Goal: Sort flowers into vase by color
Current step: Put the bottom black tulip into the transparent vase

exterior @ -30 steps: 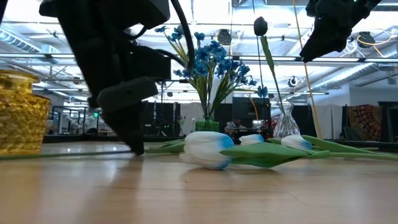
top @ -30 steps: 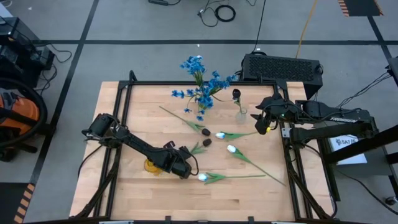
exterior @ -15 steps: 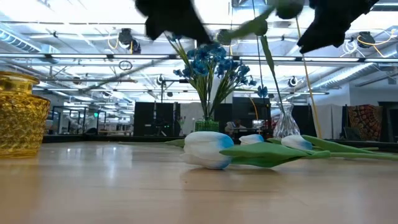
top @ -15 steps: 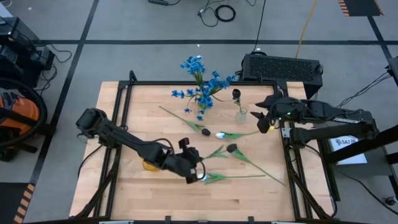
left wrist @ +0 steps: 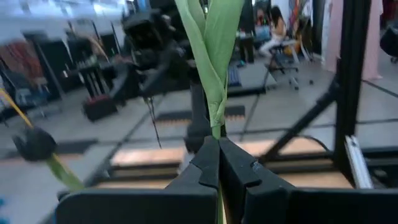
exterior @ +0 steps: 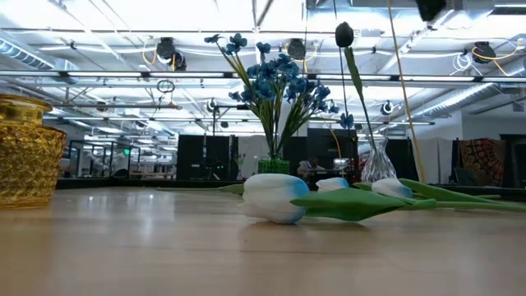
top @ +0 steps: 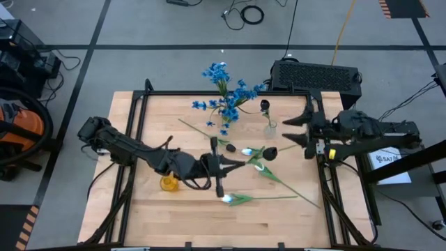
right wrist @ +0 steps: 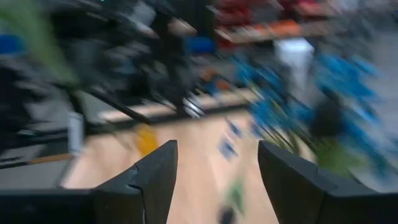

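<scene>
**Left arm has a dark tulip pinched by the stem, right arm wide open at the table edge**

High view: the left gripper point(top: 217, 166) sits mid-table, clamped on the green stem of a dark tulip point(top: 270, 150), whose near-black bloom points toward the right gripper point(top: 301, 130). That one is moving by the right edge of the wooden table point(top: 160, 216) with its fingers spread and nothing in them. The blue flowers point(top: 226, 94) stand bunched at the far side, another black tulip stands in a small clear vase point(top: 269, 127), and white tulips point(top: 227, 199) lie flat on the wood. A yellow vase point(top: 168, 184) is half hidden by the left arm.

Low view: a white tulip point(exterior: 275, 197) lies closest, and the amber glass vase point(exterior: 29, 148) is cut off at the left. Both grippers are mostly out of frame.

Left wrist view: the fingers point(left wrist: 205, 165) are closed tight on the leafy stem point(left wrist: 214, 59).

Right wrist view: heavily smeared; the fingers point(right wrist: 158, 171) are clearly apart, and the blue smudges are probably the blooms.
</scene>
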